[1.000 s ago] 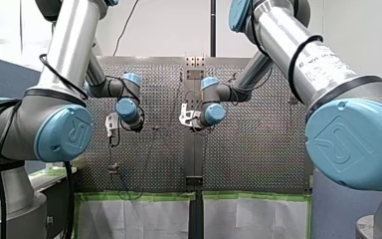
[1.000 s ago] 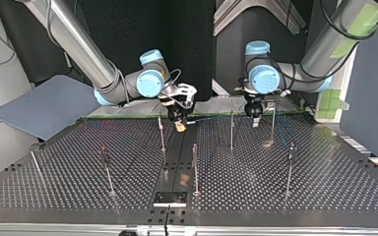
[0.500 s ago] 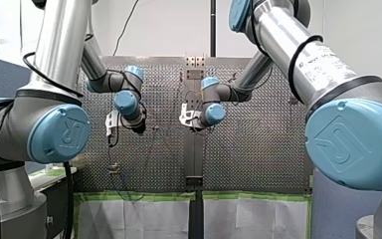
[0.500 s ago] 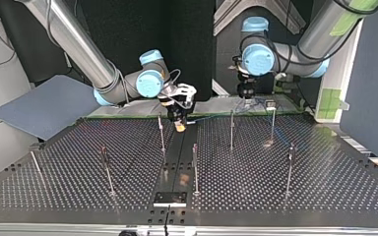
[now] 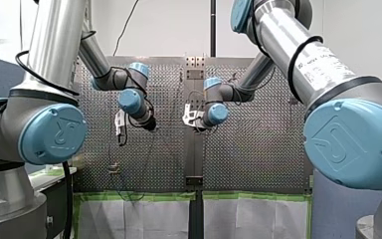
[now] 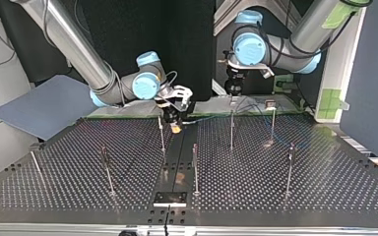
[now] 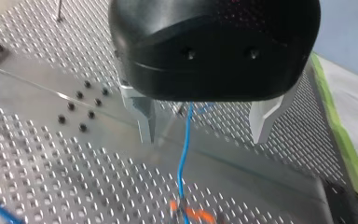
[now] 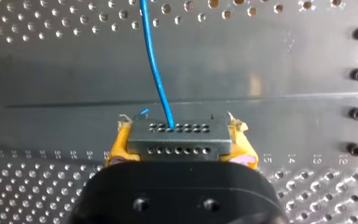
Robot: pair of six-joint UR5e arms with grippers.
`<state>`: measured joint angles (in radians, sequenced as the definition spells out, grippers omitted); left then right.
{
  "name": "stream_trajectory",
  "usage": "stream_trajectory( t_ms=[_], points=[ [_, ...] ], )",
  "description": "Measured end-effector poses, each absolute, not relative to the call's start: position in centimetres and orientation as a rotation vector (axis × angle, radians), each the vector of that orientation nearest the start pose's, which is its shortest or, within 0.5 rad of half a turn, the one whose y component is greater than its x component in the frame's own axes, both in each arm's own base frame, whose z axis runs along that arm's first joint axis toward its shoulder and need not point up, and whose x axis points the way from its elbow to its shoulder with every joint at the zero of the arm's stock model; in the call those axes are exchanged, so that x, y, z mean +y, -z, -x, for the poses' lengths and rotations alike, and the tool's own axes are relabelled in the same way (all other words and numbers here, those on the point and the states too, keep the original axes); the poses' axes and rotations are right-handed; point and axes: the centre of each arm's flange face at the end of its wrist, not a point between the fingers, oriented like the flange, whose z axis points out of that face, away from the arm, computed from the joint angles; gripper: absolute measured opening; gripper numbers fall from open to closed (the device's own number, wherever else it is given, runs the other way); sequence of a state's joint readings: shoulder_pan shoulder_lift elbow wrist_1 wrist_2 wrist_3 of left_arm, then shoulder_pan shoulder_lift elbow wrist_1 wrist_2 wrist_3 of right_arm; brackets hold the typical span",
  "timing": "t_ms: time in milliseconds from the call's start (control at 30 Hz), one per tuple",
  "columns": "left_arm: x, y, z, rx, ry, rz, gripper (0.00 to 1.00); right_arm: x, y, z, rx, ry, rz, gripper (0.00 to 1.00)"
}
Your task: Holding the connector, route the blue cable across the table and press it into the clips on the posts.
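A robotics lab. Two industrial arms, my left arm (image 5: 54, 55) and my right arm (image 5: 298, 55), silver tubes with blue joint caps, reach over a perforated table (image 6: 275, 187). Thin metal posts (image 6: 195, 167) stand around the right gripper (image 6: 176, 127). Green tape (image 7: 342, 140) edges the table beside the left gripper (image 7: 204, 137). Dark blue screens (image 6: 44, 105) flank the grippers; a plain white wall (image 5: 169, 25) lies beyond them.
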<state>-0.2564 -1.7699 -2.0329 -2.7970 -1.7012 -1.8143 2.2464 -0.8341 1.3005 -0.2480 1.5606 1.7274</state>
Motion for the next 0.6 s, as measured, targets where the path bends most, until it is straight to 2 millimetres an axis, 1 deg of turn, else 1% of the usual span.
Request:
stream_trajectory(
  t_ms=[233, 600],
  points=[
    [-24.7, -21.2, -41.4, 1.842, 0.307, 0.087, 1.00, -47.8, -18.2, -54.4, 1.456, 2.157, 2.482, 0.00],
    [-27.2, -20.8, -44.3, 1.780, 0.308, 0.102, 1.00, -47.9, -18.2, -54.3, 1.455, 2.155, 2.481, 0.00]
  ],
)
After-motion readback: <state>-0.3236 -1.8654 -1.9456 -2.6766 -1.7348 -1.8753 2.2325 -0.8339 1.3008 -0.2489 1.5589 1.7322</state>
